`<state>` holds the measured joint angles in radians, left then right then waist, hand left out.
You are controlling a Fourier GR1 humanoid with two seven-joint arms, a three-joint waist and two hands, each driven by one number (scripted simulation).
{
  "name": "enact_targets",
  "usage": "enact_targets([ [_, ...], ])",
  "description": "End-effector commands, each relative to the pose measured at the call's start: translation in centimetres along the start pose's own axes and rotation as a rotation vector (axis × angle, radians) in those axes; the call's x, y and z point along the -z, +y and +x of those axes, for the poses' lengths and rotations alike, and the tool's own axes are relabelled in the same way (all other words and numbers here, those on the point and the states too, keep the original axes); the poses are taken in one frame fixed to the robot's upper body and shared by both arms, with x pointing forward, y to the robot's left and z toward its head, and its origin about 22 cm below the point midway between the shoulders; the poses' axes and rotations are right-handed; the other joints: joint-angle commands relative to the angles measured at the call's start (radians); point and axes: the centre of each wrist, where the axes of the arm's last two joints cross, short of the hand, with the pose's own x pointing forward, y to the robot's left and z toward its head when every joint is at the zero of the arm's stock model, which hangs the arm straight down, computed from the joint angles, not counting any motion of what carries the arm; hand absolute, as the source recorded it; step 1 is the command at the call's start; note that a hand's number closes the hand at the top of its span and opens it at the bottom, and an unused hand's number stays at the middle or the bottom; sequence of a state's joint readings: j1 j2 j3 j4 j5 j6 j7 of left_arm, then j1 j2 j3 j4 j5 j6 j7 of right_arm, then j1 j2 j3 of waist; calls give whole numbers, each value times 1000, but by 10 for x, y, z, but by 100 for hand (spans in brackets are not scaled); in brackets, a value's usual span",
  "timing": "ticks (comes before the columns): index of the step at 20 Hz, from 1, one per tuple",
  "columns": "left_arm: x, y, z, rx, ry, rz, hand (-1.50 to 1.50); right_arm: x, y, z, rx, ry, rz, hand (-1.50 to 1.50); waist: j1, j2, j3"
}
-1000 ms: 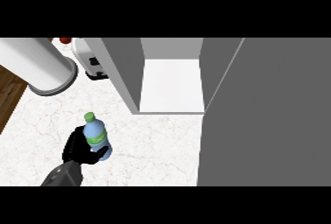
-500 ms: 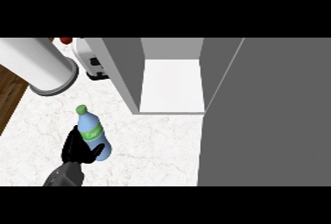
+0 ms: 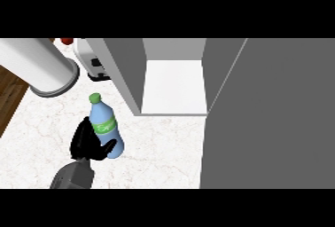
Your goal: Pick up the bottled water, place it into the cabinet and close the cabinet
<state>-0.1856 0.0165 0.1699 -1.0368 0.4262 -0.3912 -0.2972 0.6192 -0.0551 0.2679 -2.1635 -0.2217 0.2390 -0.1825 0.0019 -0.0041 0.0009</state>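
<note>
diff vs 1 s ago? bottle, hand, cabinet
The left hand, curled round the bottled water, has carried it a little up the view toward the open cabinet; more of the bottle now shows, green cap pointing away from the robot. Cabinet, its open door and the white cylinder are unchanged.

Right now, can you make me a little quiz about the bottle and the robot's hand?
1. True or false: the bottled water already stands inside the cabinet.
2. Which hand has its fingers curled round the bottle: A) left hand, B) right?
3. What colour is the bottle's cap?

Key: 1. False, it is still outside, over the counter. 2. A. 3. Green.
</note>
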Motion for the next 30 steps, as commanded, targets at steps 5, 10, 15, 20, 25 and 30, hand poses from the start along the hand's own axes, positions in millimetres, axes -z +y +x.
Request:
enact_targets([
  [5,38,-80,35,58,-34,-46,150,1,-2,-17,23,8,18,-150,-7,1,0],
  [10,73,-134,47,131,-71,-41,150,15,13,-8,13,-1,34,-150,-14,4,-1],
  [15,74,-151,46,141,-57,-42,150,5,5,-15,33,15,15,-150,-14,3,-1],
  [20,96,-176,58,296,-110,-22,150,15,10,-19,24,13,21,-150,-25,5,0],
  [25,105,-191,53,384,-152,15,150,13,7,-3,39,7,48,-150,-58,9,0],
  [30,115,-190,60,450,-170,80,150,15,5,-13,38,9,54,-150,-68,14,0],
])
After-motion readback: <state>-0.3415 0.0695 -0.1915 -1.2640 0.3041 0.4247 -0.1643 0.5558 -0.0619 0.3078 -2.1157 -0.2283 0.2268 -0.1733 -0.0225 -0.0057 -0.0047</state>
